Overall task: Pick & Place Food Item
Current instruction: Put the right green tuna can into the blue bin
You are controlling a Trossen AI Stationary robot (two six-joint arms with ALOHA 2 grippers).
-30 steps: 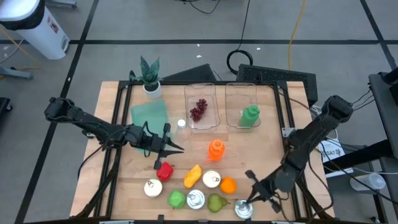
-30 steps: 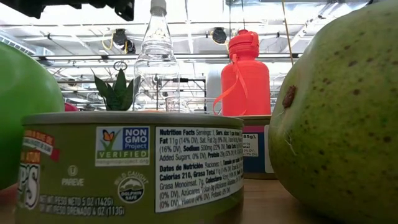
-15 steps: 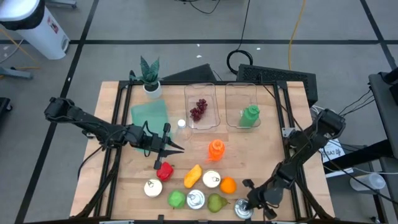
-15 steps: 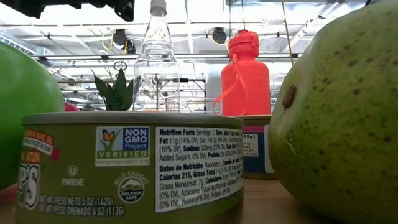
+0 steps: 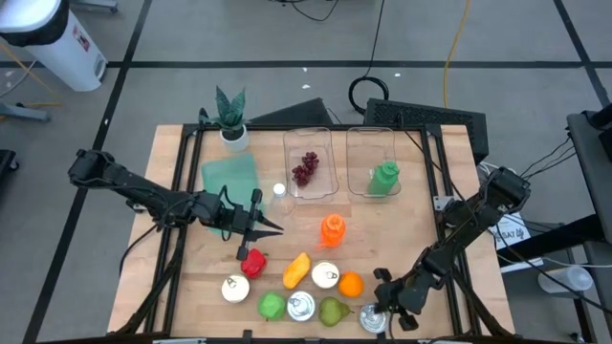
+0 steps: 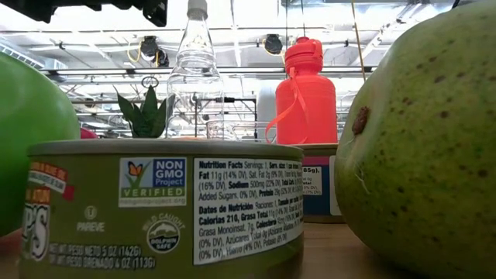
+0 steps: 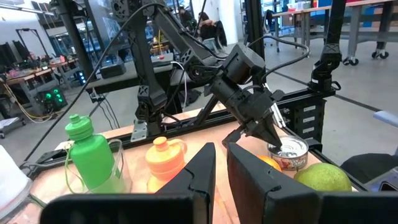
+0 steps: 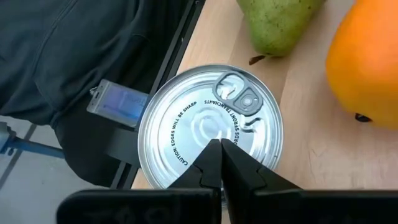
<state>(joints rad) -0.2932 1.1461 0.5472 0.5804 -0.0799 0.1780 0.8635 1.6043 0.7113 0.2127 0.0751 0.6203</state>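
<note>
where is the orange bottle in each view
High view: orange bottle at table centre, below the grape tray.
Low view: upright at centre right, behind the cans.
Left wrist view: left of centre, beside the green bottle.
Right wrist view: not in it.
Shared landmark: the green bottle.

1. The setting is identified as a robotics laboratory or workshop hall.
2. A wooden table point(image 5: 287, 239) on black metal framing is seen on a grey floor marked with dark tape lines.
3. Loose cables point(image 5: 382, 91) are noted on the floor at 12 o'clock from the table.
4. Workbenches point(image 7: 323, 9), equipment racks and seated persons point(image 7: 208, 25) are visible behind.
5. An industrial ceiling point(image 6: 248, 46) with exposed fittings is observed.
</note>
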